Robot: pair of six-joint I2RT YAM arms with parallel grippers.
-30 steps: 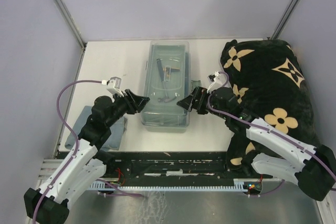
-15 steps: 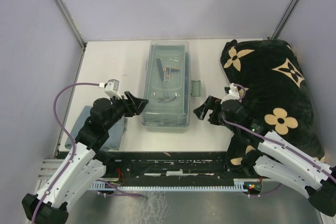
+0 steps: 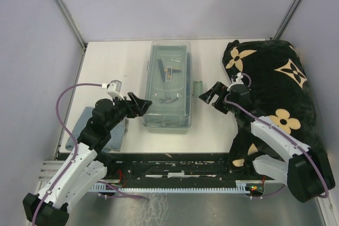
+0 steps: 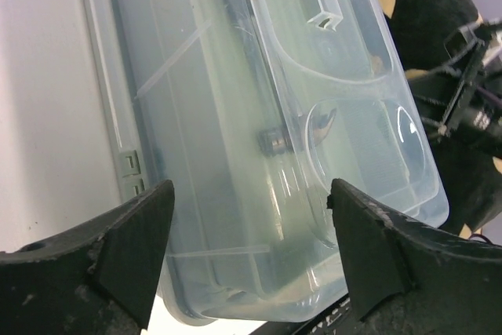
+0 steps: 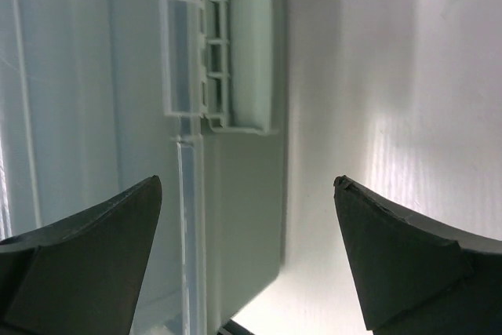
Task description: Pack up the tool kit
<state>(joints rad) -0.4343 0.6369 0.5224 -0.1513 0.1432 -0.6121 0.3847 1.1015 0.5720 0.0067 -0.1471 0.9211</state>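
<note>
The pale grey-green toolbox [image 3: 183,116] lies in the middle of the table with its translucent lid [image 3: 169,56] down. Dark tools [image 3: 168,72] show through the lid, too blurred to name. A side latch [image 3: 198,87] sticks out flat from its right side. My left gripper [image 3: 144,106] is open and empty at the toolbox's near left corner; the left wrist view shows its fingers [image 4: 133,233] either side of the lid [image 4: 274,115]. My right gripper [image 3: 208,97] is open and empty just right of the latch, which shows in the right wrist view [image 5: 235,60] ahead of the gripper [image 5: 247,186].
A black blanket with beige flower marks [image 3: 275,93] is heaped at the right, under my right arm. A folded grey-blue cloth [image 3: 114,133] lies at the near left under my left arm. Metal frame posts stand at the back corners.
My right gripper drew back from the toolbox's right side, then moved away from me to beside the latch. My left gripper stayed about where it was at the toolbox's left side.
</note>
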